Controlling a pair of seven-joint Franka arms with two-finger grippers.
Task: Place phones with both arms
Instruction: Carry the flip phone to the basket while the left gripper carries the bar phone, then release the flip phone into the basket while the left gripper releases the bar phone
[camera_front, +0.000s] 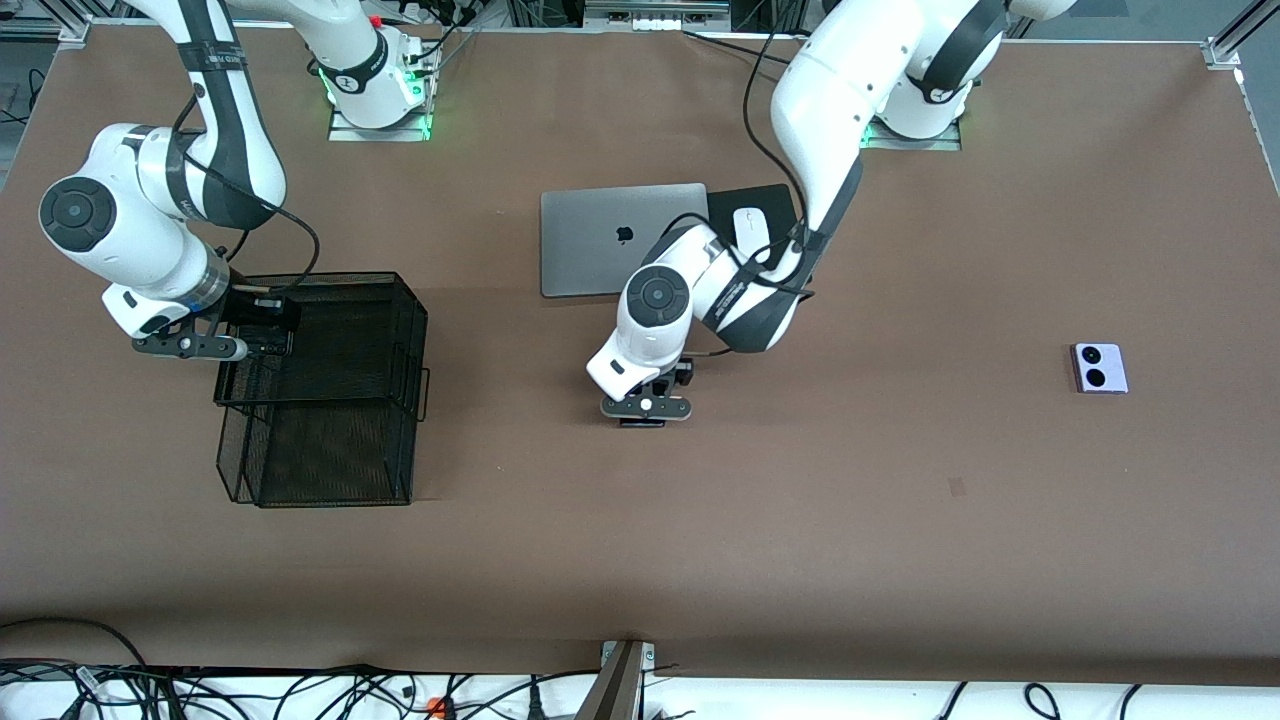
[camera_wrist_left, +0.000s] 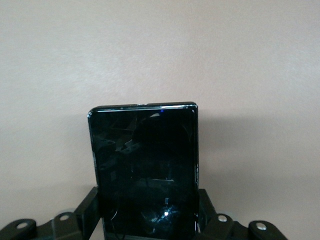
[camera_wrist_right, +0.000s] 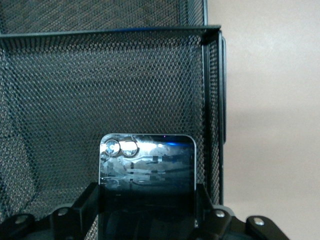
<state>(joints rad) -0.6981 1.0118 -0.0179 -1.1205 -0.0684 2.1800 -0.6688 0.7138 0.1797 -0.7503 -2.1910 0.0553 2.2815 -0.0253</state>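
A flip phone (camera_wrist_right: 147, 175) is pinched by the right claw (camera_front: 262, 335) over the mesh basket (camera_front: 330, 470) (release is due); the black slab (camera_wrist_left: 145, 170) is gripped by the left claw (camera_front: 645, 408) over the table (camera_front: 900, 500).

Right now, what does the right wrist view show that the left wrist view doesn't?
Only the right wrist view shows the black mesh basket, with the right gripper shut on a small dark flip phone over it. Only the left wrist view shows the long black phone, held in the shut left gripper over bare brown table. Both show a gripper clamping a phone at its sides; neither shows the lavender phone.
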